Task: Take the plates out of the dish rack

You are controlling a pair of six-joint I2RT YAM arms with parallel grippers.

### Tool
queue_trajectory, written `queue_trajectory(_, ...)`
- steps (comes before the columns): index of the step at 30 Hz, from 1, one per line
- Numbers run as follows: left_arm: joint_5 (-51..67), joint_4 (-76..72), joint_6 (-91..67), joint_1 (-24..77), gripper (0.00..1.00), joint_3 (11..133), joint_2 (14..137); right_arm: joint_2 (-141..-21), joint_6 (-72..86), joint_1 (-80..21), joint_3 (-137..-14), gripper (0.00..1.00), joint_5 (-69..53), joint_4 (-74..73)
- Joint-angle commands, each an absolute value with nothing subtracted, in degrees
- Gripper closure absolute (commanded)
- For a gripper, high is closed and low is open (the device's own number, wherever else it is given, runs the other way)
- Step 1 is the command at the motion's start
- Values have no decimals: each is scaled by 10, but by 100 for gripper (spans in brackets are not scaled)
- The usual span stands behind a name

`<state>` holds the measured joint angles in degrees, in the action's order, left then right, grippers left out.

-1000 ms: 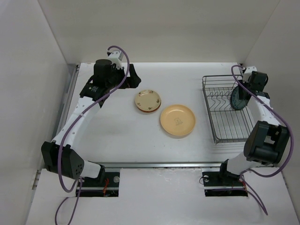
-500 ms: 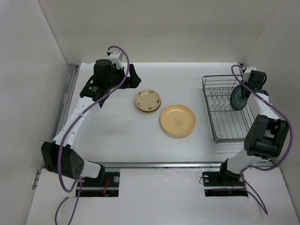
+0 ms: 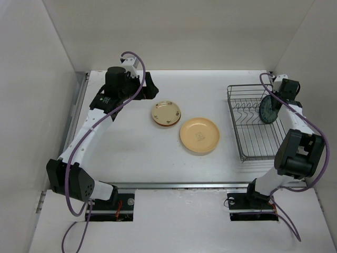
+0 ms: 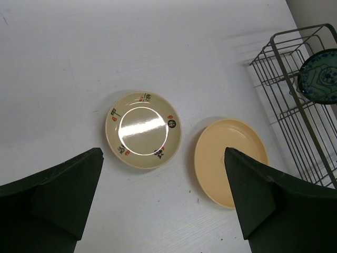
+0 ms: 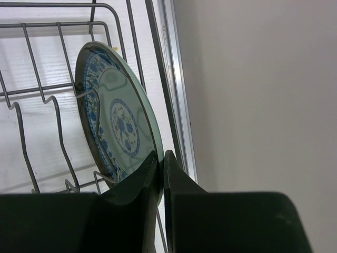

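The blue-patterned plate (image 5: 118, 124) stands on edge among the prongs of the dish rack (image 3: 253, 150), hardly moved in the last second. Your right gripper (image 5: 162, 169) pinches its rim, jaws nearly together. Only the arm behind it has shifted, so the lift looks barely begun. Your left gripper (image 4: 160, 158) gapes wide, empty.

Dish rack (image 3: 255, 124): on bench (image 3: 131, 153).
Standing plate (image 3: 267, 110): in rack, on edge, towards its far right side.
Large plate (image 3: 199, 135): flat, just left of rack.
Stacked small plates (image 3: 166, 113): farther left of rack, slightly behind large plate.
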<state>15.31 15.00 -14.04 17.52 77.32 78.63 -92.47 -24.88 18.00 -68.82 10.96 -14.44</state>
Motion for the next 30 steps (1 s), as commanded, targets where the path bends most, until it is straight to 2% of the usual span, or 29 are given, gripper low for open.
queue_trajectory(1,162,130,-145,174,0,768,780,-920,-264,184,-710,93,94,-144)
queue_trajectory(15,162,130,-145,174,0,768,786,-825,-264,184,-661,96,99,-61)
queue_trajectory(26,162,130,-145,174,0,768,791,-796,-253,184,-650,96,86,-61)
queue_trajectory(28,162,130,-145,174,0,768,791,-796,-248,184,-650,100,86,-61)
queue_trajectory(30,162,130,-145,174,0,768,791,-796,-240,184,-650,100,86,-61)
